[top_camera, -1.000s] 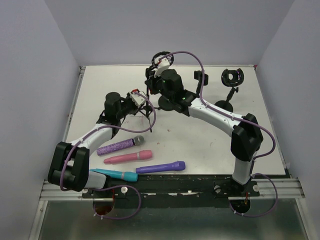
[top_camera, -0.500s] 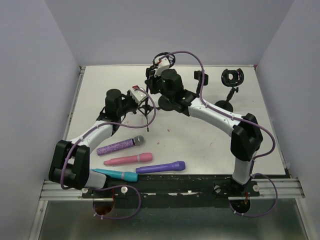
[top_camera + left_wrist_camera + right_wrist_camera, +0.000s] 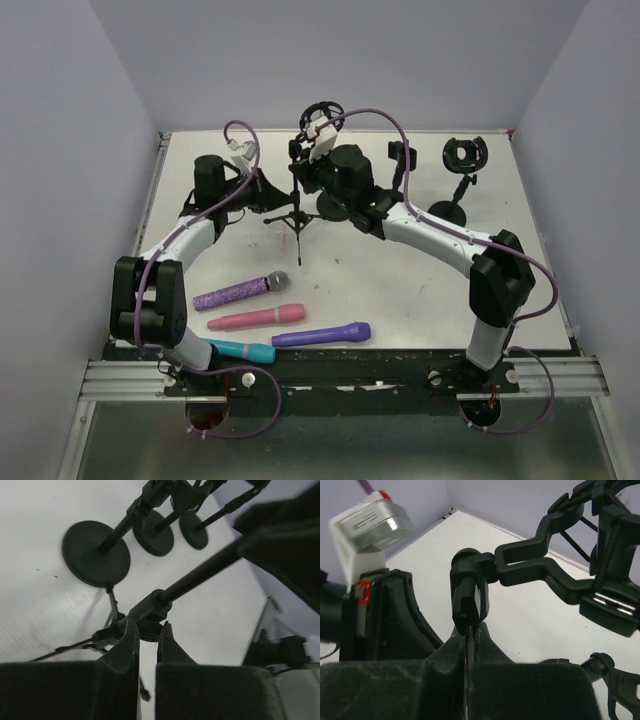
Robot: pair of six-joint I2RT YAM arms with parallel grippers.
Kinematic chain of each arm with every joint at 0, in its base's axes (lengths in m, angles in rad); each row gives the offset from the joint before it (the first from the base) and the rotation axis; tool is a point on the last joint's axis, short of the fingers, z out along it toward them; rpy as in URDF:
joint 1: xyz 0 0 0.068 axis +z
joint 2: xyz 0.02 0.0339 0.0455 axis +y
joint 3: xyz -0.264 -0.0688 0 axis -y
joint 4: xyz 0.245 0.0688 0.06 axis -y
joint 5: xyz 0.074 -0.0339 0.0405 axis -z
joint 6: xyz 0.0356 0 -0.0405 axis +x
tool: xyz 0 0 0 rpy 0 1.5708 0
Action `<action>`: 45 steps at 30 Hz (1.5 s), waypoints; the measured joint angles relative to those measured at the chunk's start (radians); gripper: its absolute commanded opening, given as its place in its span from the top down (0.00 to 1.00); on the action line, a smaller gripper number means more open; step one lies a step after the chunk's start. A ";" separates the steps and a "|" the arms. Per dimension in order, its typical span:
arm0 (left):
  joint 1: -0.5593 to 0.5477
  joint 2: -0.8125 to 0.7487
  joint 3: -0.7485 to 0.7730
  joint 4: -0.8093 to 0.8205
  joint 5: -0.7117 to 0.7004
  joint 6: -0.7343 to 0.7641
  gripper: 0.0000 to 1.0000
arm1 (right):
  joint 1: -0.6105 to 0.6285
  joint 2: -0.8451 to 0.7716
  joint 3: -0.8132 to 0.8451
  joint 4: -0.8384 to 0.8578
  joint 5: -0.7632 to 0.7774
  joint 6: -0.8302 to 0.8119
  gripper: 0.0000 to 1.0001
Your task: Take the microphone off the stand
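We've got the left gripper down on the tripod stand, fingers narrow and pinched on the round knob where its legs meet the pole. Higher up the tripod stand, the right gripper has its fingers pressed almost together, with the holder joint right at their tips. Whether they truly grip it, we cannot tell. On the near side of the tripod stand, lying flat on the table, are the glittery microphone, pink microphone, violet microphone and teal microphone.
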 measured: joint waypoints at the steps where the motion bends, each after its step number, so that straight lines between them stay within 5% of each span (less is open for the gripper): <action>1: 0.019 0.023 0.003 0.025 0.039 -0.101 1.00 | 0.000 -0.008 -0.014 0.011 -0.008 -0.018 0.99; 6: 0.095 0.187 -0.010 0.321 0.223 -0.650 1.00 | 0.000 -0.028 -0.060 0.063 -0.066 -0.099 0.99; 10: 0.121 0.222 -0.002 0.266 0.296 -0.890 0.96 | 0.008 -0.029 -0.072 0.077 -0.094 -0.127 0.99; 12: 0.132 0.220 0.001 0.196 0.306 -1.002 0.71 | 0.008 -0.034 -0.080 0.084 -0.109 -0.131 0.99; 15: 0.138 0.214 0.001 0.084 0.306 -1.072 0.53 | 0.009 -0.034 -0.095 0.086 -0.120 -0.129 1.00; 17: 0.140 0.203 -0.008 0.023 0.304 -1.099 0.26 | 0.009 -0.034 -0.100 0.084 -0.127 -0.131 1.00; 21: 0.147 0.161 -0.027 0.019 0.300 -1.072 0.19 | 0.011 -0.034 -0.100 0.077 -0.132 -0.134 0.99; 24: 0.163 0.117 0.002 -0.031 0.289 -0.927 0.22 | 0.011 -0.034 -0.100 0.077 -0.131 -0.133 0.99; 29: 0.149 0.025 0.203 -0.333 0.143 -0.322 0.30 | 0.011 -0.033 -0.098 0.077 -0.130 -0.130 0.99; 32: 0.129 -0.114 0.166 -0.370 0.047 0.052 0.30 | 0.011 -0.027 -0.090 0.076 -0.130 -0.122 0.99; 36: 0.095 -0.346 -0.058 -0.253 -0.013 0.489 0.19 | 0.011 -0.018 -0.080 0.076 -0.130 -0.110 1.00; 40: 0.074 -0.399 -0.254 -0.067 -0.040 0.739 0.29 | 0.011 -0.006 -0.064 0.074 -0.130 -0.103 0.99; 45: 0.039 -0.322 -0.262 0.016 -0.058 0.897 0.41 | 0.011 -0.001 -0.056 0.068 -0.130 -0.099 0.99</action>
